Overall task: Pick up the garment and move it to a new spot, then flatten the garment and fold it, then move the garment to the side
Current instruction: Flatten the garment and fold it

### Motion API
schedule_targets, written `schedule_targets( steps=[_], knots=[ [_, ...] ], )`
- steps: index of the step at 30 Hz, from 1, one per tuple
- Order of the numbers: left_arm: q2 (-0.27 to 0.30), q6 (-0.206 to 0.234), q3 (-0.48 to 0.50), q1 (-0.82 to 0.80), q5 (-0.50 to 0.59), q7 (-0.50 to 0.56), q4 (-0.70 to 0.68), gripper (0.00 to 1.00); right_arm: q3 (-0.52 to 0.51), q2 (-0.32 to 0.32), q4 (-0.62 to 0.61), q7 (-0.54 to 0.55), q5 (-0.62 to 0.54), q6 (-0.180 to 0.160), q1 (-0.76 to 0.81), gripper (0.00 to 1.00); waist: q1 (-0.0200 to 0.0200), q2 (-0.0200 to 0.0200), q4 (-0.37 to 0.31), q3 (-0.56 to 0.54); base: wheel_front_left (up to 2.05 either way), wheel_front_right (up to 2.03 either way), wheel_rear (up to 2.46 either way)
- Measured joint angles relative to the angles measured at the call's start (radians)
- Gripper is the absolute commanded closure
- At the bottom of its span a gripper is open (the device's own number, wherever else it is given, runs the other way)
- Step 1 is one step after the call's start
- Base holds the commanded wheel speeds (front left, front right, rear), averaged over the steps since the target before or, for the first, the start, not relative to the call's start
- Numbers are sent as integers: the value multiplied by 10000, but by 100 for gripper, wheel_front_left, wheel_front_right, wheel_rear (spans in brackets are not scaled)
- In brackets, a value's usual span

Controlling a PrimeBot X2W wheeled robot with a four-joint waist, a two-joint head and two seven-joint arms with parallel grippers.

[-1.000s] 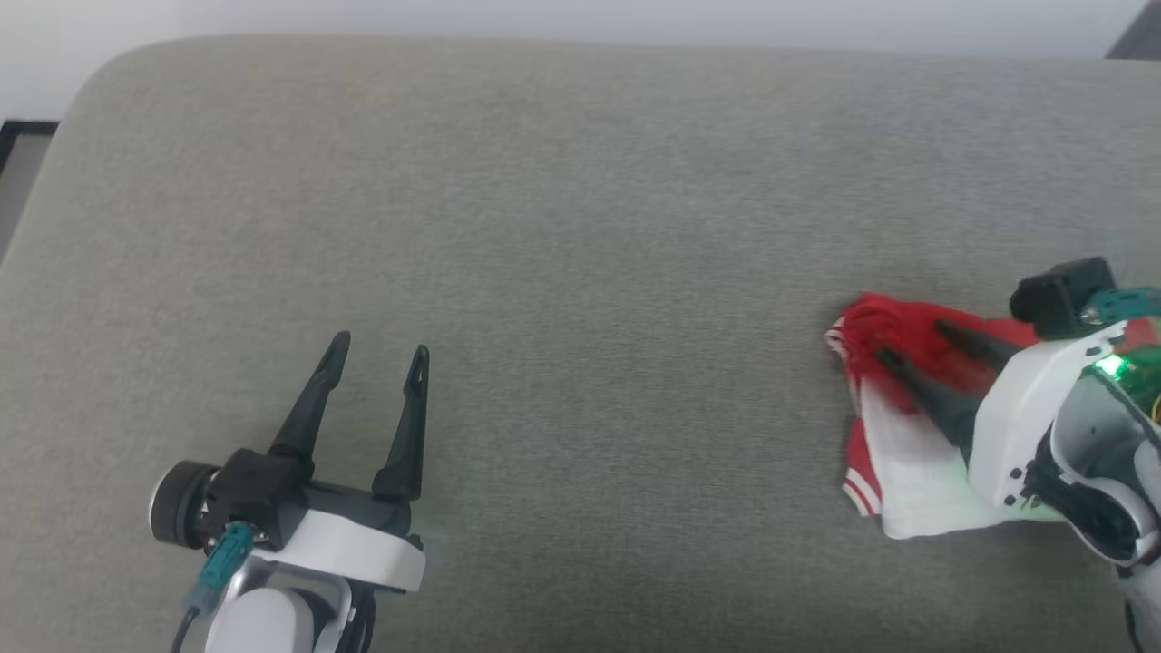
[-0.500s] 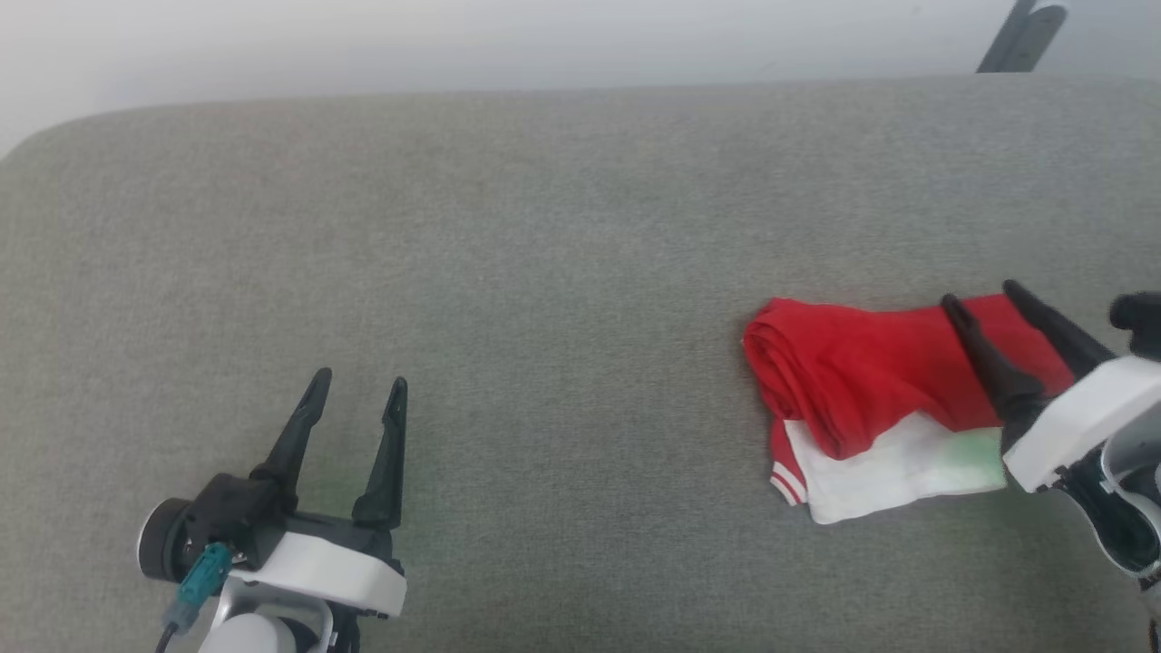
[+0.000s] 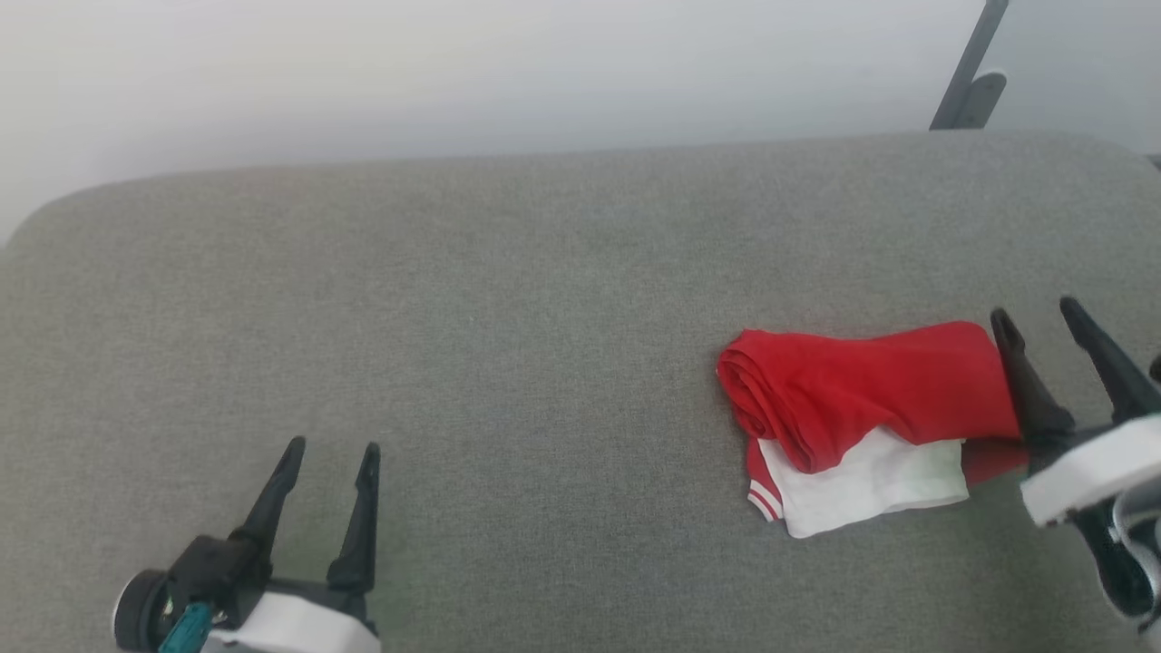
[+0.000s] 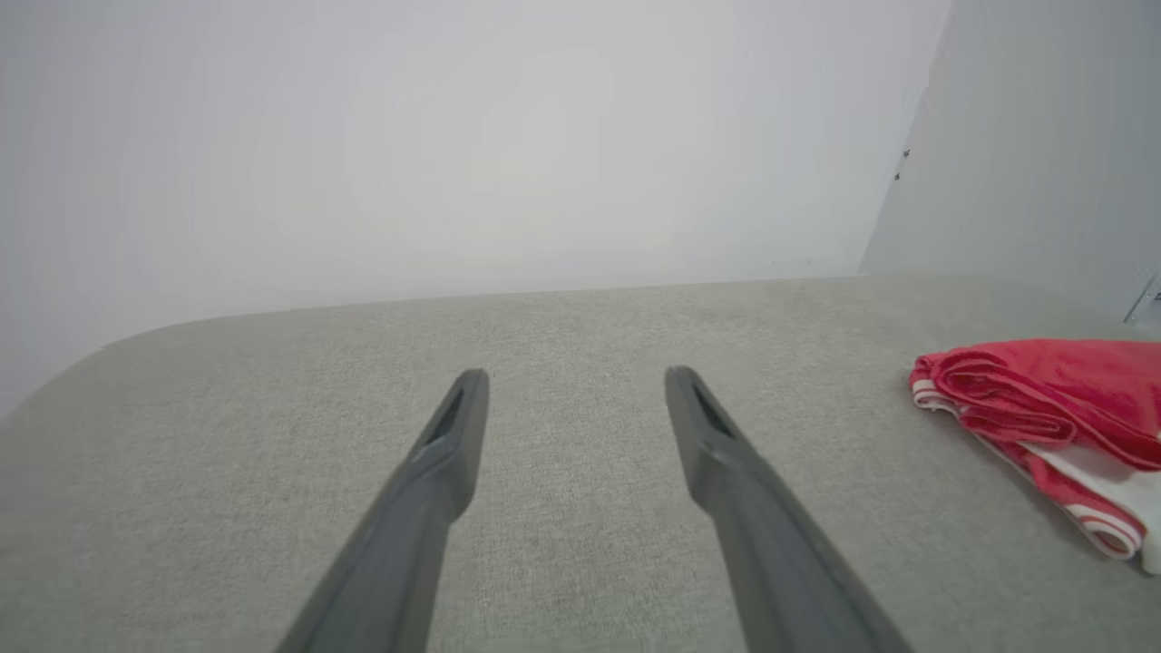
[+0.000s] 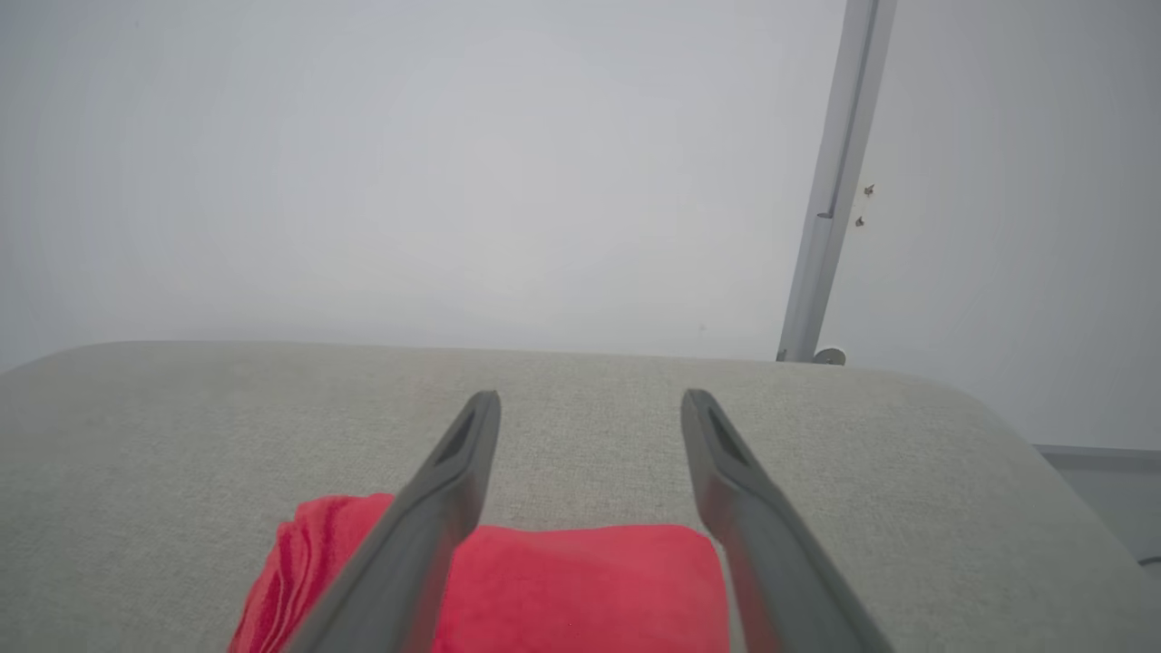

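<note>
Right gripper [image 3: 1034,310] drawn back to folded garment [image 3: 862,390] edge, fingers apart, empty, left gripper [image 3: 332,444] likewise

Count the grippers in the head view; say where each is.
2. Left gripper at lower left, over the bare cushion; right gripper at the right edge, by the folded garment's right end.

Part of garment [image 4: 1043,394] beyond left wrist view's right edge.
</note>
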Motion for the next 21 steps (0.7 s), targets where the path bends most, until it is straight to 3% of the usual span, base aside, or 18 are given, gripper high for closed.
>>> schedule_targets(
  steps=[9,21],
  knots=[
    [8,0,259,951,94,2,-637,0,-1678,690,-1697,-2,-1195,-2,2029,0,0,0,324,-388,0,0,0],
    [-307,0,773,1640,374,2,-1453,0,-2936,1231,-2775,-2,-1417,0,3690,0,0,0,686,-232,0,0,0]
  ],
)
